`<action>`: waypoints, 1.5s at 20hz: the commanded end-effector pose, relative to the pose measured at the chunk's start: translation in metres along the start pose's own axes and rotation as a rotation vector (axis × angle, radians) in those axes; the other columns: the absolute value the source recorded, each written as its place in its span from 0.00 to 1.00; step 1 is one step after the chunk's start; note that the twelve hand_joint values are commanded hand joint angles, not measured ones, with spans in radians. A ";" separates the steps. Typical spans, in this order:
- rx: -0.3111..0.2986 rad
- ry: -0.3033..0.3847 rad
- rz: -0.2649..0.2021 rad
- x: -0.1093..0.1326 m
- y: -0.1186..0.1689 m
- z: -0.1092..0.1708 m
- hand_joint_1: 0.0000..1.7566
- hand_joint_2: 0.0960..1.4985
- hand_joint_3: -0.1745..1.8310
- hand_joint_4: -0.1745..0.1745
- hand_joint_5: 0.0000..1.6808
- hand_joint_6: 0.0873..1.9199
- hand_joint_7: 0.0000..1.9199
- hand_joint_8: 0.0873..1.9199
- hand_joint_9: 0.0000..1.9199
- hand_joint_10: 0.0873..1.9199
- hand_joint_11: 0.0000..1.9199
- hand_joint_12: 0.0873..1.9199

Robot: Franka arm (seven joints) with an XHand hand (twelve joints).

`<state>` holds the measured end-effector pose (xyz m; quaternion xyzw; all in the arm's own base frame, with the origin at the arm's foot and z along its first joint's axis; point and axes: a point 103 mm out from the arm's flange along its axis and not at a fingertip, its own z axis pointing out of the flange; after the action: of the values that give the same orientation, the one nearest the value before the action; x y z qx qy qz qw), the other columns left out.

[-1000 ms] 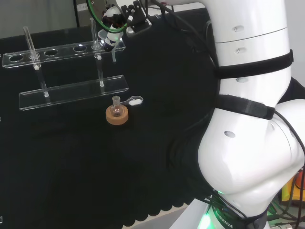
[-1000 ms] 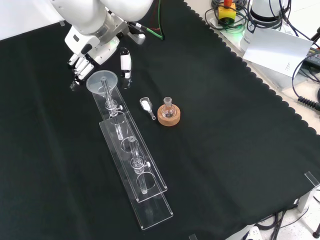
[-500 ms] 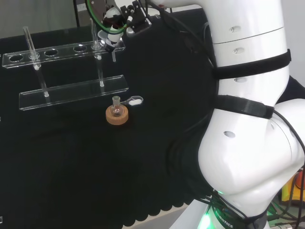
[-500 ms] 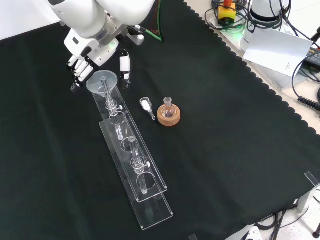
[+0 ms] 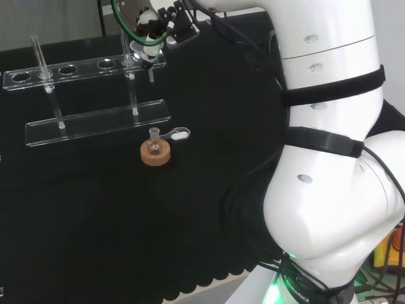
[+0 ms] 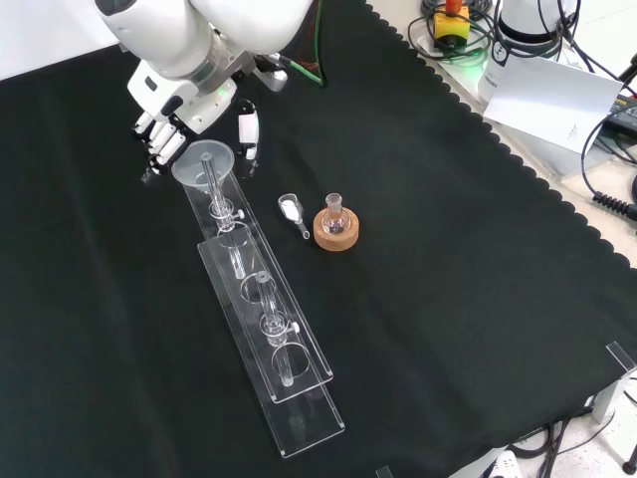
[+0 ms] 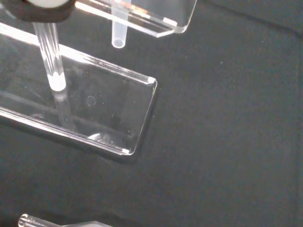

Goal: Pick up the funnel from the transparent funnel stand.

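A: Where is the clear plastic funnel point(image 6: 204, 162)?
B: Seated in the end hole of the transparent acrylic funnel stand point(image 6: 267, 329).
A: The black and white hand point(image 6: 164, 134)?
B: At the funnel's rim, fingers curled beside it; contact unclear.

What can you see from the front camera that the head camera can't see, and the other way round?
Front view alone: the funnel's round mouth seen from above, plus a sheet of white paper beyond the cloth's edge. Head view alone: the stand's two clear shelves side-on, the upper shelf raised on posts above the lower shelf. Both show the hand at the funnel end, the small flask on its cork ring, and the little scoop.
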<state>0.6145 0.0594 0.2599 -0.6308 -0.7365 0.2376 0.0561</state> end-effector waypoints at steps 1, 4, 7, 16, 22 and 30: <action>-0.006 -0.013 0.013 -0.001 -0.001 -0.001 0.42 0.46 0.23 0.34 0.26 0.00 0.09 0.36 0.23 0.34 0.06 0.75; -0.008 -0.024 0.018 0.000 0.000 -0.002 0.45 0.45 0.27 0.43 0.38 0.21 0.10 0.34 0.25 0.31 0.07 0.75; -0.025 -0.035 0.025 0.002 0.000 -0.003 0.46 0.44 0.31 0.48 0.39 0.42 0.11 0.34 0.25 0.31 0.08 0.74; -0.088 -0.060 0.044 -0.005 -0.012 -0.027 0.47 0.42 0.35 0.49 0.39 0.49 0.12 0.35 0.27 0.31 0.10 0.73; -0.132 -0.064 0.072 -0.016 -0.040 -0.057 0.48 0.41 0.36 0.48 0.39 0.49 0.12 0.35 0.29 0.31 0.11 0.73; -0.186 -0.064 0.111 -0.029 -0.095 -0.084 0.49 0.40 0.38 0.44 0.39 0.50 0.15 0.35 0.42 0.28 0.14 0.71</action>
<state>0.5959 0.0556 0.3475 -0.6530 -0.7299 0.2008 -0.0230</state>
